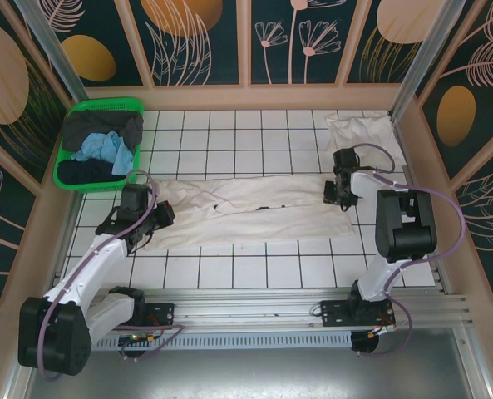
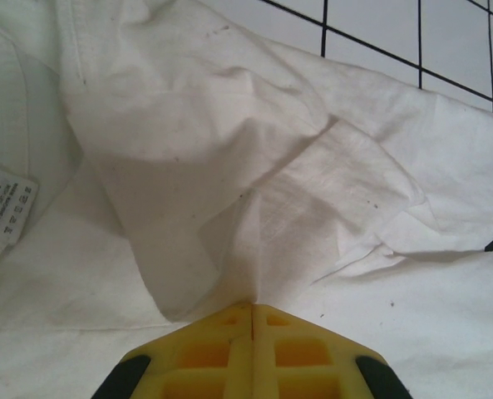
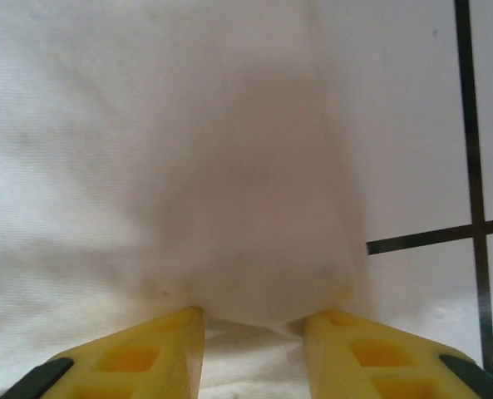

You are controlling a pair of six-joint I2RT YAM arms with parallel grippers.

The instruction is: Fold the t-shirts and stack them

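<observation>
We see 1 white t-shirt (image 1: 246,212) drawn out long across the middle of the tiled table (image 1: 229,268), reaching from one gripper to the other. At its left end the left gripper (image 2: 252,309) has its 2 yellow fingers pressed together on a pinch of the cloth, which rises in a creased ridge straight from the fingertips; a sleeve hem lies folded over just beyond them, and a small printed label (image 2: 5,204) sits on the fabric off to the left. At the shirt's right end the right gripper (image 3: 253,317) has its jaws standing partly apart, with a soft hump of the same cloth lying between the 2 fingers and touching their inner faces (whether they press on it we cannot tell). Bare tile with black grout lines shows just right of that hump. A second t-shirt (image 1: 358,131), folded small, lies in the far right corner, near the right gripper but apart from the stretched shirt. In the far left corner stands a green basket (image 1: 105,103) holding dark garments (image 1: 105,126) and a light blue cloth (image 1: 105,150), near the left arm and clear of the shirt. Nothing lies on the shirt between the 2 grippers.
</observation>
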